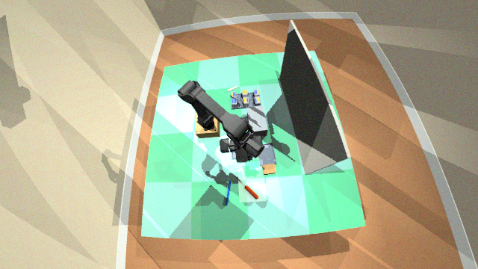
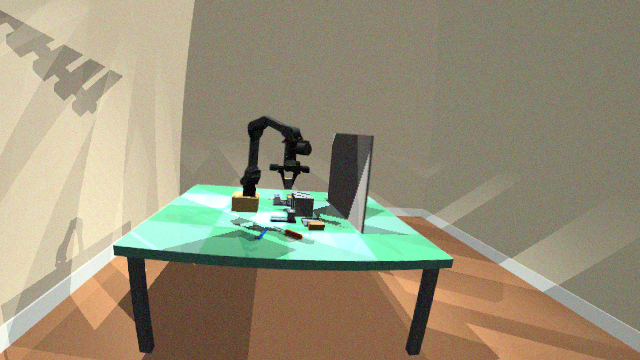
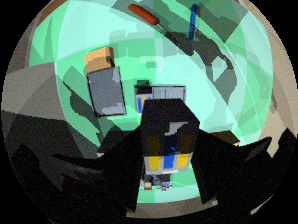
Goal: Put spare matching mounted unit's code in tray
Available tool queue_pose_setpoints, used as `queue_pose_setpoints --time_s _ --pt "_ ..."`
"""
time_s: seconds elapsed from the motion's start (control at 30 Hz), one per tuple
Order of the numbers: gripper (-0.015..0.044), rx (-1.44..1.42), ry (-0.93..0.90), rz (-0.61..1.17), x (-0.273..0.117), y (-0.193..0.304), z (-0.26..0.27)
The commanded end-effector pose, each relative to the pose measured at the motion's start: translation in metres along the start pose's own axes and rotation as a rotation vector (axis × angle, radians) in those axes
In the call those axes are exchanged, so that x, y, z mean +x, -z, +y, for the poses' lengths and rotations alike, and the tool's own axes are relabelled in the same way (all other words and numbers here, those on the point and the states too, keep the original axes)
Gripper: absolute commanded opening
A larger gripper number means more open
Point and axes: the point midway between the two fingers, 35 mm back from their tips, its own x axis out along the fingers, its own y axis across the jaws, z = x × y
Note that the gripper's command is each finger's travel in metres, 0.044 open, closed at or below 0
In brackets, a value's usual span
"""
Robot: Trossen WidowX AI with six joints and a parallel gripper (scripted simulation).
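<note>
My gripper (image 2: 288, 183) (image 3: 164, 127) is shut on a black box-shaped spare (image 3: 170, 122), held above the table. Its visible end has yellow, blue, yellow bands. Another small dark unit (image 3: 143, 101) with blue and yellow bands stands below, beside a grey rimmed plate (image 3: 172, 93) (image 2: 278, 218); it seems to be the mounted unit, and no code on its back is readable. A grey, dark-rimmed tray-like piece (image 1: 267, 153) (image 3: 106, 92) lies beside them, not under the gripper. Several spares with blue and yellow labels sit in a dark rack (image 1: 239, 107). The fingertips are hidden in the top view.
A tan block (image 1: 269, 169) (image 3: 99, 59) touches the tray-like piece. A grey box (image 1: 258, 121) (image 2: 303, 204) stands between rack and tray-like piece. A tall dark panel (image 1: 308, 93) (image 2: 345, 175) stands to the right. A red-handled screwdriver (image 1: 251, 192) and blue pen (image 1: 228, 193) lie toward the front.
</note>
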Motion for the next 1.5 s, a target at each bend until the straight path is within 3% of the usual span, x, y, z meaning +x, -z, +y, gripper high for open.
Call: queue_pose_setpoints --time_s 0.0,0.73,1.47 --pt "0.0 0.004 -0.003 0.001 -0.002 -0.003 0.018" --pt "0.0 0.004 -0.012 0.002 0.005 0.003 0.128" --pt "0.0 0.004 -0.012 0.002 0.023 0.002 0.135"
